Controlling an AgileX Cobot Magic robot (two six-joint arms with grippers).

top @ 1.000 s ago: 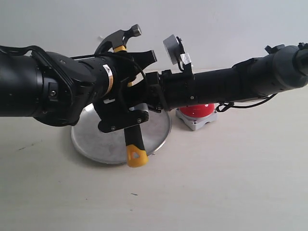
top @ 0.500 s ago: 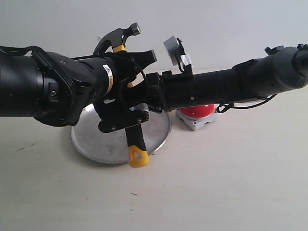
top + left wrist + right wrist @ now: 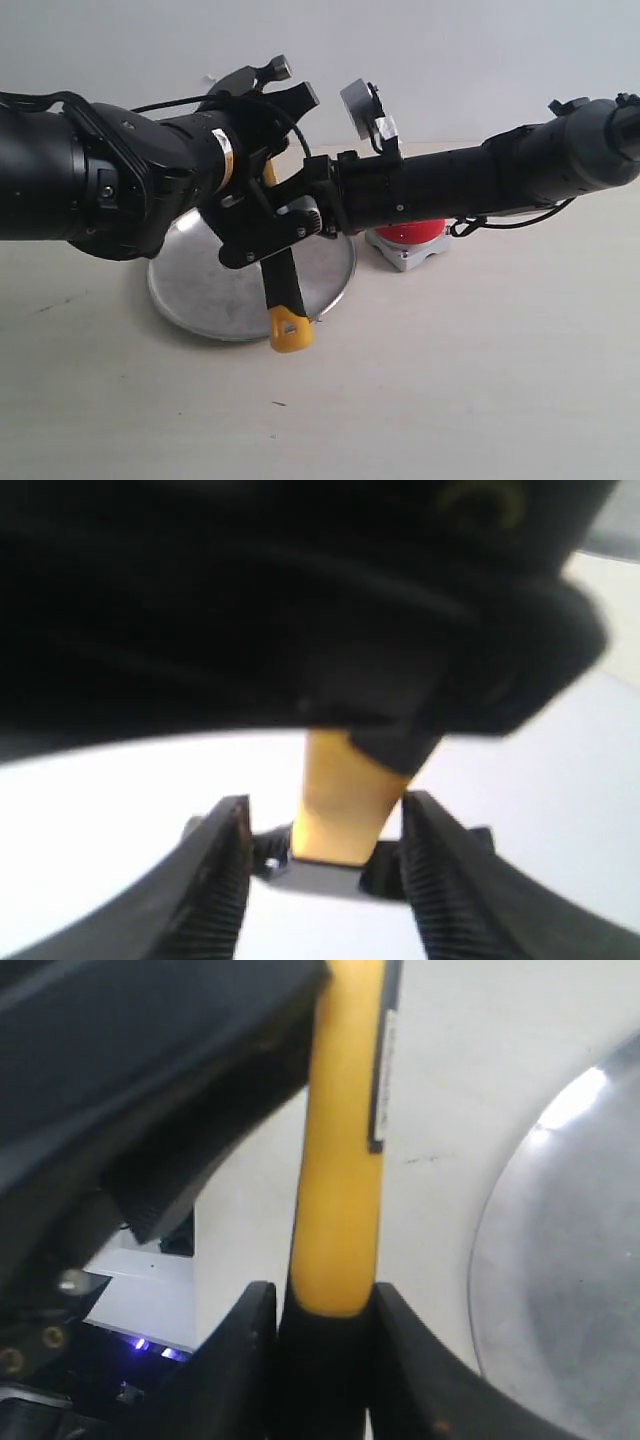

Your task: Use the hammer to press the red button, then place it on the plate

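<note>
hammer [image 3: 283, 285]: small claw one, dark head, yellow-and-black handle, held in the air, roughly upright, head on top
right gripper [image 3: 322, 1300]: clamped on the handle's black part
left gripper [image 3: 325, 815]: fingers apart either side of the yellow shaft
plate [image 3: 195, 290]: round silver metal, under the hammer's loop end
red button [image 3: 425, 230]: glossy dome, grey base, just beside the plate

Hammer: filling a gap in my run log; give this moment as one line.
hammer: off plate | right gripper: shut on hammer | left gripper: open around it

I'm seeing soft, even brightness outside; both wrist views are blurring up close, glare streaking the plate [image 3: 560, 1260].
</note>
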